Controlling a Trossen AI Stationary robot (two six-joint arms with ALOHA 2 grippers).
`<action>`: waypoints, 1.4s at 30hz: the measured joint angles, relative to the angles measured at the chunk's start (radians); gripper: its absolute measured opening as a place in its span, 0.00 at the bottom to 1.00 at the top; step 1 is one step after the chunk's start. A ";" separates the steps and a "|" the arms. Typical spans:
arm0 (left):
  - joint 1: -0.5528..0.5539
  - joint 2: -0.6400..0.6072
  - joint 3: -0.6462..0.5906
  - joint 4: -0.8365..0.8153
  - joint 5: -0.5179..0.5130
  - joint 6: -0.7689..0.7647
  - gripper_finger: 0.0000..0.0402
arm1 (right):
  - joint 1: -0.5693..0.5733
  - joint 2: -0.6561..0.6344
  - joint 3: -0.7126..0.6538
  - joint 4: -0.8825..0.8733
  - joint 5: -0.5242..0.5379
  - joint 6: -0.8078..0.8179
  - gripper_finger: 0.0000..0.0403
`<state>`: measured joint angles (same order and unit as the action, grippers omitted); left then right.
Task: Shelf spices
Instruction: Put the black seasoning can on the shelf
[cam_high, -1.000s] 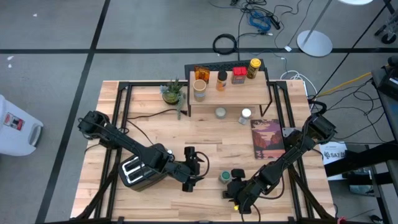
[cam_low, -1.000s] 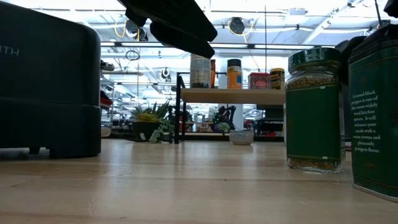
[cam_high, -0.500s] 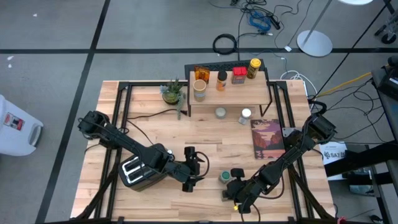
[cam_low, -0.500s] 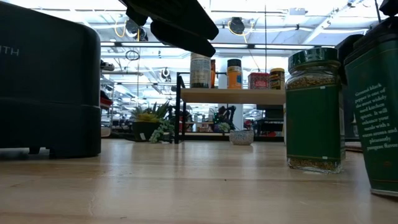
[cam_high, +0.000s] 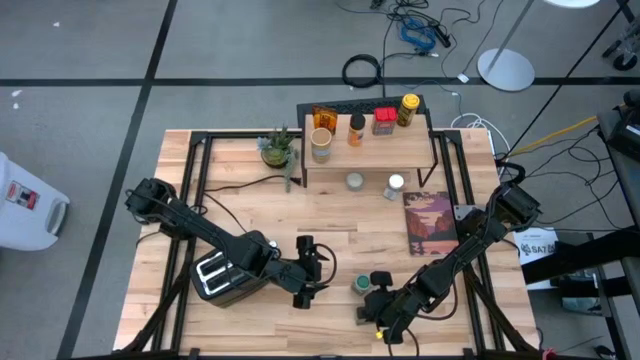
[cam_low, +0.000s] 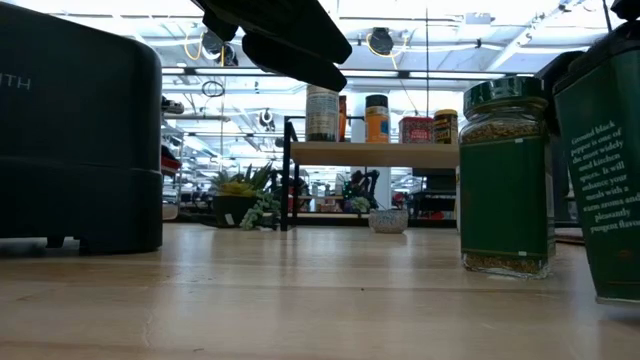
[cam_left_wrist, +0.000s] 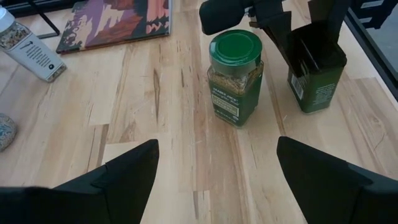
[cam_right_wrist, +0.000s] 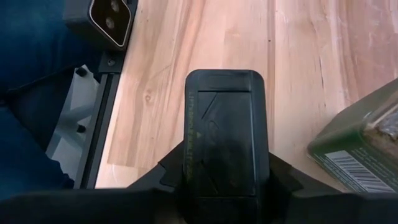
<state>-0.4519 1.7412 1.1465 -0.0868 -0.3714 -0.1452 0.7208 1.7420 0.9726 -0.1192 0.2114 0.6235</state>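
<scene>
Pale planked tabletop (cam_left_wrist: 155, 124); right hand (cam_left_wrist: 308, 46) grips squarish green tin (cam_left_wrist: 314, 78).

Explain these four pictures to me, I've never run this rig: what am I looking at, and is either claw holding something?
This is a robot with two dark arms at a wood table, each ending in a two-finger claw. One picture looks down from above, one looks level across the tabletop, two come from wrist cameras. The right claw is closed on a dark green rectangular tin with a black lid. Beside it stands a glass jar with a green lid. The left claw waits open nearby. At the far side, a light wood shelf on black legs already carries several spice containers.
</scene>
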 joint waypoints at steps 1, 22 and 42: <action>0.000 0.000 0.000 0.000 0.000 0.000 0.84 | 0.000 0.000 0.000 0.004 0.000 0.000 0.27; 0.000 0.000 0.000 0.021 0.000 0.005 0.84 | -0.001 -0.001 0.231 -0.273 0.033 -0.140 0.27; 0.027 0.000 0.001 0.042 -0.012 0.057 0.84 | -0.058 -0.001 0.388 -0.460 0.068 -0.245 0.27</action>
<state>-0.4248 1.7409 1.1473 -0.0443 -0.3838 -0.0883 0.6628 1.7409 1.3610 -0.5794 0.2799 0.3790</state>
